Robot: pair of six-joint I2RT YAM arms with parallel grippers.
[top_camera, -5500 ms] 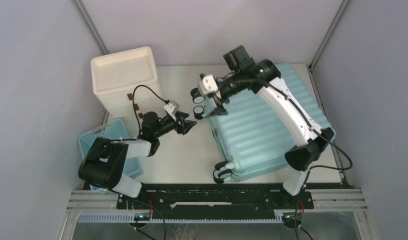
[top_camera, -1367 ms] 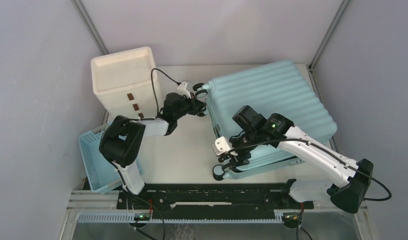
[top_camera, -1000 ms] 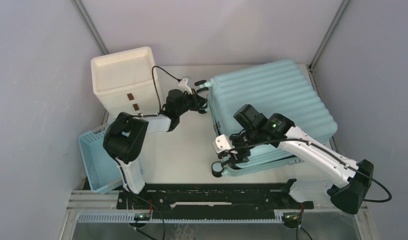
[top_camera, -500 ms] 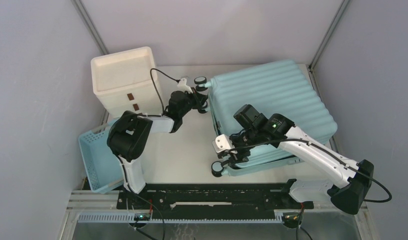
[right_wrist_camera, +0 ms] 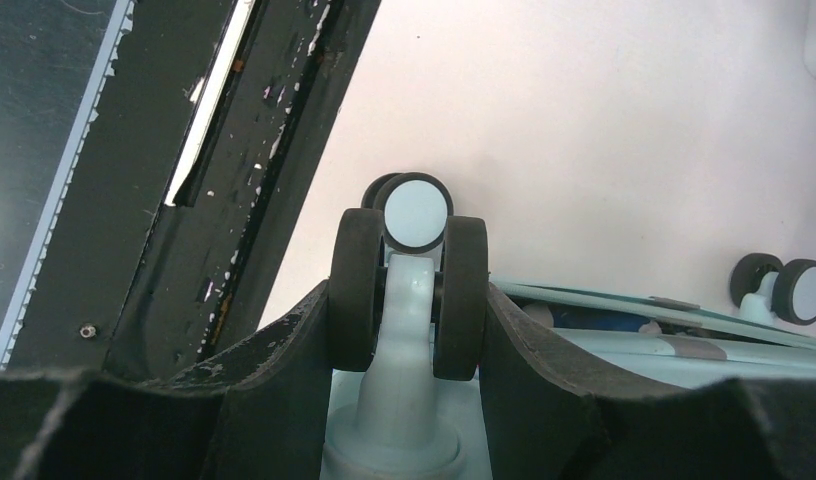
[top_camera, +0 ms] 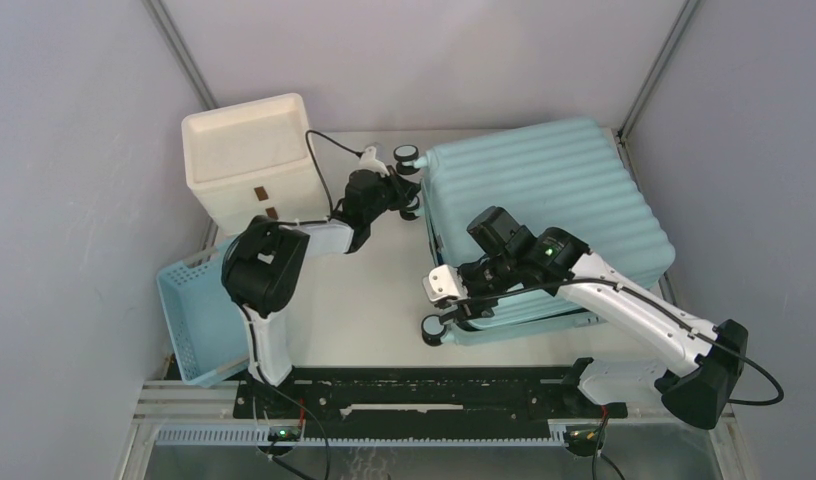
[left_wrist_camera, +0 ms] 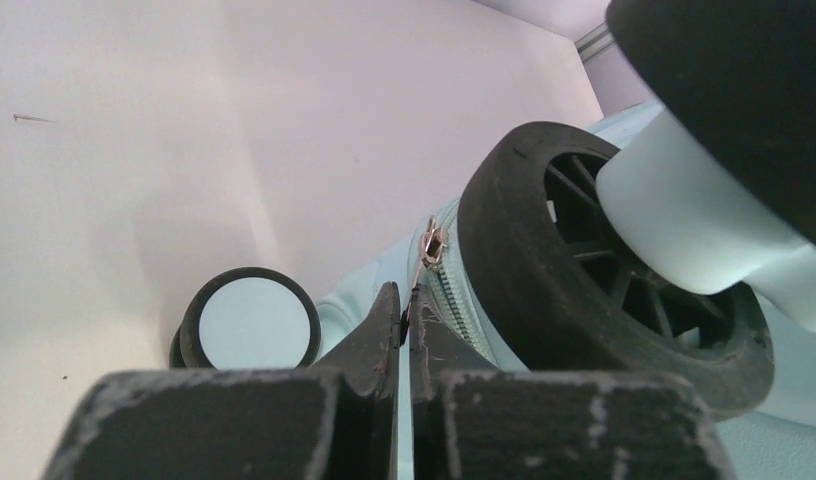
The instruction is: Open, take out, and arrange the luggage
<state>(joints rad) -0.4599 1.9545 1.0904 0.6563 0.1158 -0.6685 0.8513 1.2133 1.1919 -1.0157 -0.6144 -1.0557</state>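
The light-blue ribbed luggage (top_camera: 554, 195) lies flat on the right half of the table. At its far left corner my left gripper (top_camera: 402, 196) is shut on the small metal zipper pull (left_wrist_camera: 431, 246), next to a big black wheel (left_wrist_camera: 584, 270). In the left wrist view the left gripper (left_wrist_camera: 405, 302) has its jaws pressed together. My right gripper (top_camera: 452, 312) is at the near left corner, and in the wrist view it (right_wrist_camera: 407, 300) is shut on the twin-wheel caster (right_wrist_camera: 409, 280). A dark gap (right_wrist_camera: 604, 322) shows along the seam between the shells.
A white drawer unit (top_camera: 249, 155) stands at the back left, close to the left arm. A blue lattice basket (top_camera: 189, 320) lies at the left edge. The black rail (top_camera: 424, 392) runs along the table front, and grey walls enclose the table.
My left gripper has slid right and farther back along the luggage's corner with the zipper pull. The luggage's near left corner has shifted slightly. The right gripper stays on the caster.
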